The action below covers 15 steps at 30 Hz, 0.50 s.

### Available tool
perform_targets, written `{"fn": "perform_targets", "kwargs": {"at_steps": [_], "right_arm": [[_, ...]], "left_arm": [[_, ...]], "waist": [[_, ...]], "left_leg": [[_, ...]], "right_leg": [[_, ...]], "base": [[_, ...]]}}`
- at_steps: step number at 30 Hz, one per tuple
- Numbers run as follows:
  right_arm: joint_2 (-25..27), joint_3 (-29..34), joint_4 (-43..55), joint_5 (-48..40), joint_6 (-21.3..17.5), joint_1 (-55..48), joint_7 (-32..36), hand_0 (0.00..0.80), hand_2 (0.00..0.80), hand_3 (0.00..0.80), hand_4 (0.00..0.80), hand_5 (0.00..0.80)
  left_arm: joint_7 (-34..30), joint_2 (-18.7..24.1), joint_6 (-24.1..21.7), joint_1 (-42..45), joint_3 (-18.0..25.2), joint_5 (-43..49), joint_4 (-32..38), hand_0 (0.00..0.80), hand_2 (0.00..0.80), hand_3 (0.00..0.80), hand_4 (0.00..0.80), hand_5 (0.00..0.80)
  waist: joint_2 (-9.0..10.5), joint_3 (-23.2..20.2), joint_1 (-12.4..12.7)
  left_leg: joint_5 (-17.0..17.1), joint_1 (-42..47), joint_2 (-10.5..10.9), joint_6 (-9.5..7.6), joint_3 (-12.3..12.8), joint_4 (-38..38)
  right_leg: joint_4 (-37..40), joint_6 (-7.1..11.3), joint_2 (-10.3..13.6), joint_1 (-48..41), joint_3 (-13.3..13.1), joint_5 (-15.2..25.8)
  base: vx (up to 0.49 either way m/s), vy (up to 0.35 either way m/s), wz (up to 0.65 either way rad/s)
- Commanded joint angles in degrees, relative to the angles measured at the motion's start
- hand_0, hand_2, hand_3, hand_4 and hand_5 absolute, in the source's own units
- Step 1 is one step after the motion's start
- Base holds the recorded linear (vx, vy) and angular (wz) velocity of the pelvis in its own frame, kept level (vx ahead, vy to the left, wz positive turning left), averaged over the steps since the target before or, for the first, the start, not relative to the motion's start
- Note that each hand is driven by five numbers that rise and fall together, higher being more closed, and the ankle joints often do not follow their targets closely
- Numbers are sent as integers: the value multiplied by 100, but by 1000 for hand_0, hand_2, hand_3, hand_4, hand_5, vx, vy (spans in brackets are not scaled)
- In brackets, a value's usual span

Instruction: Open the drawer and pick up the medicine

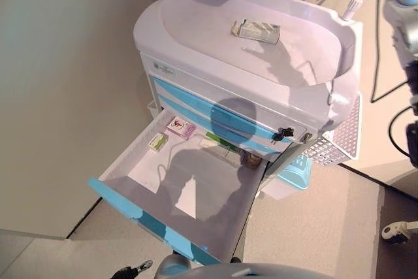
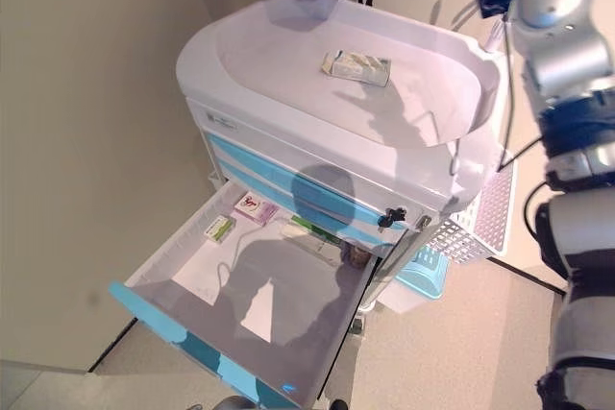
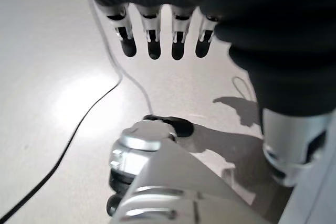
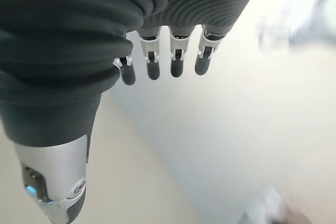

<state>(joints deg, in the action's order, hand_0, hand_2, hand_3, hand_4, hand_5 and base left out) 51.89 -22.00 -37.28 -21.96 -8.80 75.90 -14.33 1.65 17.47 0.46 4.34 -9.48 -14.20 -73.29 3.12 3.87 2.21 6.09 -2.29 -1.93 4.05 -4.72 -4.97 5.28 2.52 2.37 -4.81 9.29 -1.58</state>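
Observation:
A white medical cart (image 1: 196, 21) with blue-striped drawers stands before me. Its lowest drawer (image 1: 124, 161) is pulled far out, blue front toward me. Inside, at the back, lie a pink box (image 1: 181, 127), a small green-and-white box (image 1: 157, 141) and a flat green pack (image 1: 219, 140). A crumpled medicine packet (image 2: 356, 66) rests on the cart's top. My left hand (image 3: 152, 40) hangs low over the floor, fingers straight and holding nothing. My right hand (image 4: 176, 56) is raised beside the cart's right side, fingers straight, also holding nothing.
A white perforated basket (image 1: 343, 138) and a light blue bin (image 1: 297, 171) hang on the cart's right side. Keys (image 1: 282, 134) stick out of the lock at the front right corner. A beige wall runs along the left. A caster (image 1: 395, 230) sits on the floor at right.

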Motion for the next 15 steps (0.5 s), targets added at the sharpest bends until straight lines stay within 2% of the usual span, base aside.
{"fn": "perform_targets", "kwargs": {"at_steps": [1, 2, 6, 7, 9, 12, 13, 14, 15], "right_arm": [[320, 368, 346, -664, -553, -284, -266, 0, 0, 0, 0, 0], [305, 760, 592, -953, -710, -623, -375, 0, 0, 0, 0, 0], [249, 1415, 987, -1288, -893, -1348, -458, 0, 0, 0, 0, 0], [109, 1880, 1249, -1473, -998, -1938, -543, 0, 0, 0, 0, 0], [38, 2128, 1419, -1560, -987, -2302, -521, 0, 0, 0, 0, 0], [-241, 2749, 1658, -1569, -959, -3321, -572, 0, 0, 0, 0, 0], [-569, 3135, 1884, -1318, -939, -4017, -703, 0, 0, 0, 0, 0], [-575, 3150, 1897, -1314, -934, -4035, -706, 0, 0, 0, 0, 0], [-905, 3457, 1938, -1139, -909, -4661, -832, 0, 0, 0, 0, 0]], "left_arm": [[32, 103, -23, -89, 89, 318, -388, 0, 0, 0, 0, 0], [51, 57, -1, -75, 106, 375, -378, 0, 0, 0, 0, 0], [72, 8, 22, -55, 81, 454, -362, 0, 0, 0, 0, 0], [94, -55, 49, -58, 91, 503, -347, 0, 0, 0, 0, 0], [86, -69, 68, -43, 86, 525, -347, 0, 0, 0, 0, 0], [96, -158, 127, -13, 109, 644, -356, 0, 0, 0, 0, 0], [63, -257, 181, 32, 89, 775, -405, 0, 0, 0, 0, 0], [62, -251, 182, 35, 82, 774, -404, 0, 0, 0, 0, 0], [19, -333, 229, 49, 88, 929, -452, 0, 0, 0, 0, 0]], "waist": [[175, -267, 22], [112, -287, -32], [51, -317, -109], [-12, -316, -183], [-32, -333, -204], [-120, -306, -279], [-200, -276, -338], [-194, -279, -329], [-270, -243, -390]], "left_leg": [[-702, 306, 326, -258, 82, 191], [-710, 344, 321, -270, 123, 173], [-713, 393, 319, -284, 185, 140], [-670, 375, 336, -296, 239, 149], [-712, 420, 334, -296, 261, 123], [-686, 414, 343, -320, 364, 139], [-701, 432, 353, -345, 402, 140], [-701, 433, 353, -345, 406, 139], [-726, 459, 365, -368, 434, 135]], "right_leg": [[-265, 417, 207, 202, -50, 80], [-268, 424, 215, 188, -77, 81], [-261, 432, 227, 177, -124, 90], [-270, 436, 243, 224, -153, 146], [-257, 441, 236, 198, -181, 110], [-279, 446, 249, 254, -263, 167], [-296, 445, 253, 272, -310, 164], [-296, 444, 253, 273, -314, 164], [-317, 443, 264, 282, -351, 155]], "base": [[14, 18, -24], [1, 6, -17], [-26, 13, -9], [-55, 24, -13], [-12, 16, -11], [-21, 22, -22], [-10, 24, -18], [-5, 32, -16], [0, 18, -17]]}}
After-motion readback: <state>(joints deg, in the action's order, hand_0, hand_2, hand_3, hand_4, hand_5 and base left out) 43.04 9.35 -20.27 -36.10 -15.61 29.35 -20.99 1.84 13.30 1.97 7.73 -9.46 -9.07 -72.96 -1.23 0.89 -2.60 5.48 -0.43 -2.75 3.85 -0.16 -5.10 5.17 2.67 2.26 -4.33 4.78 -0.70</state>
